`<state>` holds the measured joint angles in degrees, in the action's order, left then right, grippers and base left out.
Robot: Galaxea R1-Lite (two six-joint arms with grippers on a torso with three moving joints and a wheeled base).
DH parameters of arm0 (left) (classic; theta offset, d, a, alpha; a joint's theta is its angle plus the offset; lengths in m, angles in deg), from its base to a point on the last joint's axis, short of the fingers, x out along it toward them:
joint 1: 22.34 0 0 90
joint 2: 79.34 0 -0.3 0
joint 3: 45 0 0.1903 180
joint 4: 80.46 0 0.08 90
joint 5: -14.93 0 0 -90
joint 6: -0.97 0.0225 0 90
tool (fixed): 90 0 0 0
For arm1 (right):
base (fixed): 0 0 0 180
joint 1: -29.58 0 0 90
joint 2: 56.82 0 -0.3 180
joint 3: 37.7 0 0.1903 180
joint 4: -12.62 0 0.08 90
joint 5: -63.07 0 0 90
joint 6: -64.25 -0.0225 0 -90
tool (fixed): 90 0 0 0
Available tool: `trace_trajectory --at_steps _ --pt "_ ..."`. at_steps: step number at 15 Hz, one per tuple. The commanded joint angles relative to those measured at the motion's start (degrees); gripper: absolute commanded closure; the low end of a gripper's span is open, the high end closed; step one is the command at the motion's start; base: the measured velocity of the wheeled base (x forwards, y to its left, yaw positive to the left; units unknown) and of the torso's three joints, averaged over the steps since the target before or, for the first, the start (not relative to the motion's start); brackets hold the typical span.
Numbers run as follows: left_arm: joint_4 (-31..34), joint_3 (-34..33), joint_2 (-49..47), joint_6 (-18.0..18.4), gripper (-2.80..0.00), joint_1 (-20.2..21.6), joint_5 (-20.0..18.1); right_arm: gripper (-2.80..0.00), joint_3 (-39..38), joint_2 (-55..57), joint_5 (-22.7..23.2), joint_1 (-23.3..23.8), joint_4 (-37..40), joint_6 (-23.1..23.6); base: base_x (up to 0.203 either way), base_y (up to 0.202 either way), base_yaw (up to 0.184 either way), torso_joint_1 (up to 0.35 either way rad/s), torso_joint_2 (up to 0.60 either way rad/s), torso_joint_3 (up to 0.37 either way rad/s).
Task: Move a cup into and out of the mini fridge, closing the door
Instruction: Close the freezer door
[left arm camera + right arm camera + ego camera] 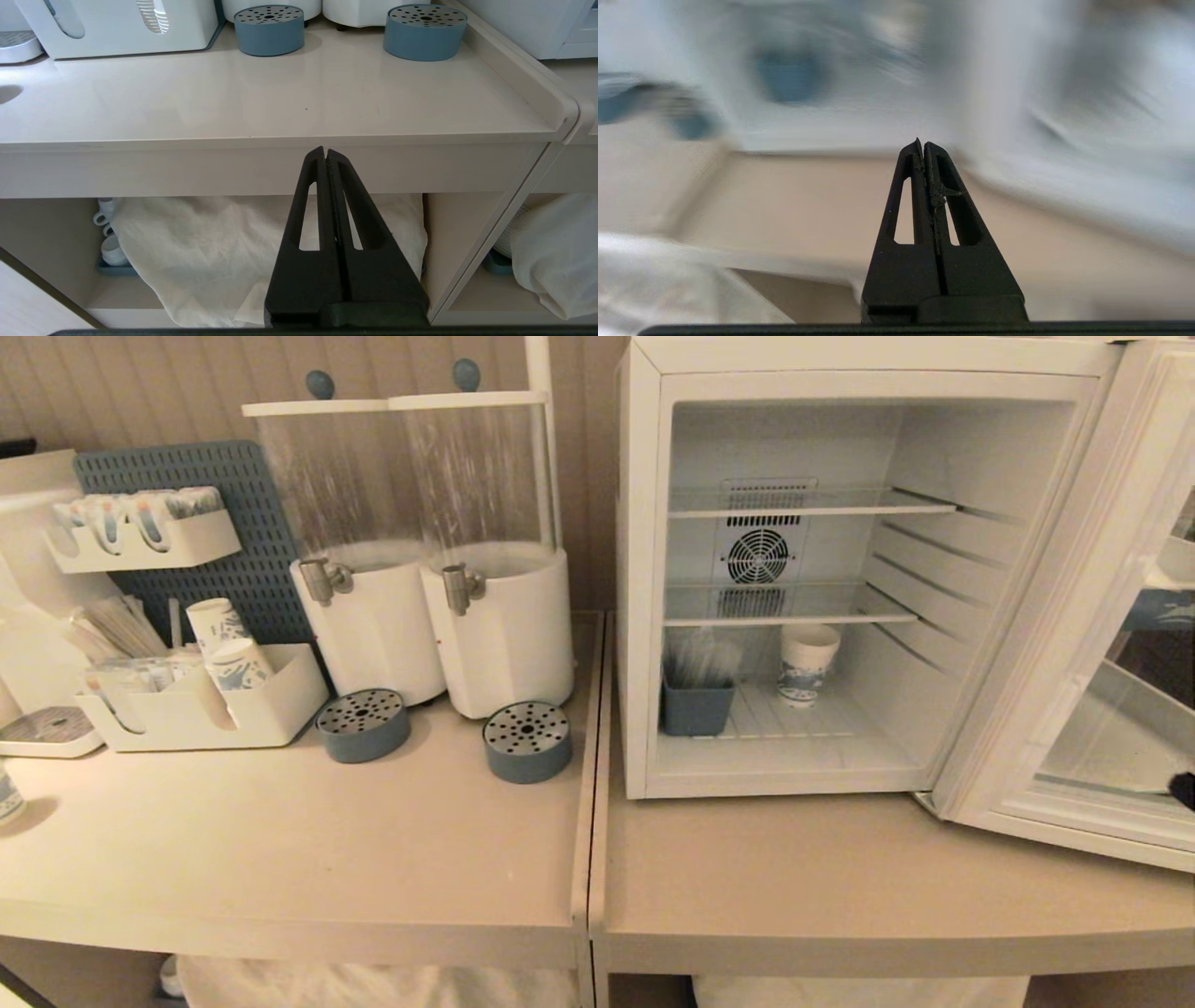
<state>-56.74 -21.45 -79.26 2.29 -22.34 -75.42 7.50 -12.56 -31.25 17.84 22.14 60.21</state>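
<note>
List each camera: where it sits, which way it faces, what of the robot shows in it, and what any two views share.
Head view: high on the robot, looking forward and down at the counter and the mini fridge, its door open and the cup inside; the tip of the right gripper shows at the right edge.
Left wrist view: low before the counter edge, facing the shelves beneath; the left gripper, shut, shows.
Right wrist view: blurred, facing a counter; the right gripper, shut, shows.
Shared: head and left wrist both show the two blue drip trays.
</note>
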Motion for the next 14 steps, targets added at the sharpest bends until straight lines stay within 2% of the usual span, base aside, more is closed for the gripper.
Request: trace_trajectory --at_steps 1,2,5,8,9,10,14 --pt "0.0 -0.01 0.01 0.0 0.0 0.0 0.0 0.0 1.36 -10.5 -10.15 0.3 10.24 -1.52 0.0 0.0 0.0 0.0 0.0 0.0" --pt "0.0 -0.01 0.01 0.0 0.0 0.0 0.0 0.0 1.38 -11.86 -14.29 0.48 10.43 -4.29 0.0 0.0 0.0 0.0 0.0 0.0" --pt "0.0 -0.01 0.01 0.0 0.0 0.09 0.0 0.0 0.0 -17.6 -19.96 0.87 12.71 -7.15 0.0 0.0 0.0 0.0 0.0 0.0" --pt "0.0 -0.01 0.06 0.0 0.0 0.06 0.0 0.0 -1.91 -26.1 -21.78 2.18 17.64 -7.28 0.0 0.0 0.0 0.0 0.0 0.0" --pt "0.0 -0.01 0.01 0.0 0.0 0.07 0.0 0.0 -3.45 -27.9 -24.43 2.79 19.6 -7.94 0.0 0.0 0.0 0.0 0.0 0.0" --pt "0.0 -0.01 0.01 0.0 0.0 0.08 0.0 0.0 -5.52 -28.01 -29.5 3.1 20.03 -8.76 0.0 0.0 0.0 0.0 0.0 0.0" --pt "0.0 -0.01 0.1 0.08 0.0 0.0 0.0 0.0 -4.95 -27.84 -30.73 4.33 19.08 -8.56 0.0 0.0 0.0 0.0 0.0 0.0"
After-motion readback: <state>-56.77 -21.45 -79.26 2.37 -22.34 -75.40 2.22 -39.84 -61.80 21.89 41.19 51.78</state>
